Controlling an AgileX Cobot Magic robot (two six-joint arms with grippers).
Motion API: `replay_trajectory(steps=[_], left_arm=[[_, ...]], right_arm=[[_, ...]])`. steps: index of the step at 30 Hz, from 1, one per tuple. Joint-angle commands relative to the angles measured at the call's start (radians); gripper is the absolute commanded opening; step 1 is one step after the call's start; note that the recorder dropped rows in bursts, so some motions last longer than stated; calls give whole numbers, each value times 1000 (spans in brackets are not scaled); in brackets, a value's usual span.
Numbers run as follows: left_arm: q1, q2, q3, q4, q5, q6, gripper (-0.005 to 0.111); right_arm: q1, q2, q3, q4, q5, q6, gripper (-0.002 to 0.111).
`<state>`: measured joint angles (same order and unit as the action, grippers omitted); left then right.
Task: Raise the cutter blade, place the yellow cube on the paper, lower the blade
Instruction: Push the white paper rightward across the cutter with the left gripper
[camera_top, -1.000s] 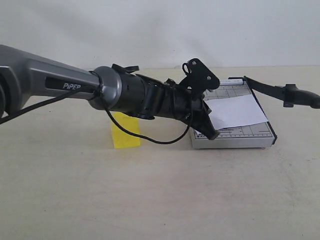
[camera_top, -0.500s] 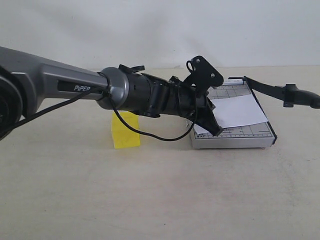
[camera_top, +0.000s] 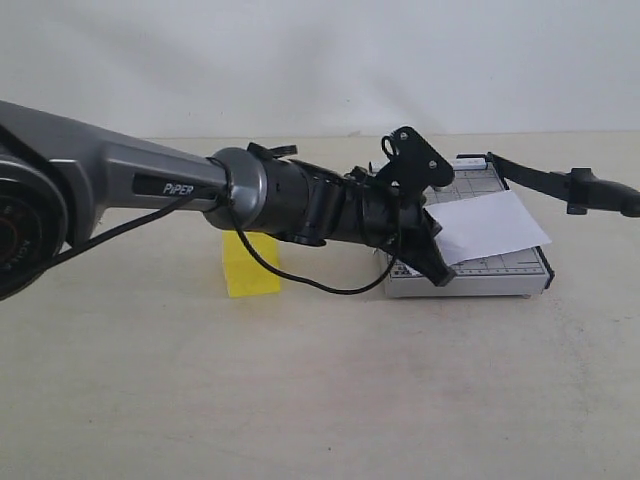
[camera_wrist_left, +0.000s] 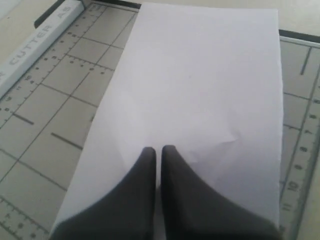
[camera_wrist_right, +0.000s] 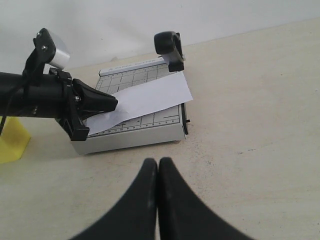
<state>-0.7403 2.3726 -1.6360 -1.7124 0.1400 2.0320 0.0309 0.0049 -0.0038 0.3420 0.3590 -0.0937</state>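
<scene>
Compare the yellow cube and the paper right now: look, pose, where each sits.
Shape: the yellow cube is a solid block; the paper is a thin, flat white sheet.
Place: the cube stands on the table beside the cutter base; the paper lies skewed on that base, one corner past its edge.
Contact: the cube stands free; the shut left hand is over the paper.
Shared: both are plain and unmarked.

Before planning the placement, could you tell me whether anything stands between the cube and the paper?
The shut left gripper sits over the paper's end nearest the cube, and its arm runs along the way between them. The raised blade is beyond the paper.
</scene>
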Motion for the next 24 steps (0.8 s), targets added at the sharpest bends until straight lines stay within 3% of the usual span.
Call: replay_trajectory(steps=[1, 9, 17, 24], left_arm=[[-32, 38, -17, -1, 3, 3, 5], [-37, 92, -121, 1, -31, 3, 5], [-37, 99, -144, 83, -36, 3, 5], [-37, 99, -193, 80, 44, 3, 5]], right_arm=[[2, -5, 4, -7, -4, -1, 0], [2, -5, 4, -7, -4, -1, 0], [2, -5, 4, -7, -4, -1, 0], [2, -5, 4, -7, -4, 1, 0]])
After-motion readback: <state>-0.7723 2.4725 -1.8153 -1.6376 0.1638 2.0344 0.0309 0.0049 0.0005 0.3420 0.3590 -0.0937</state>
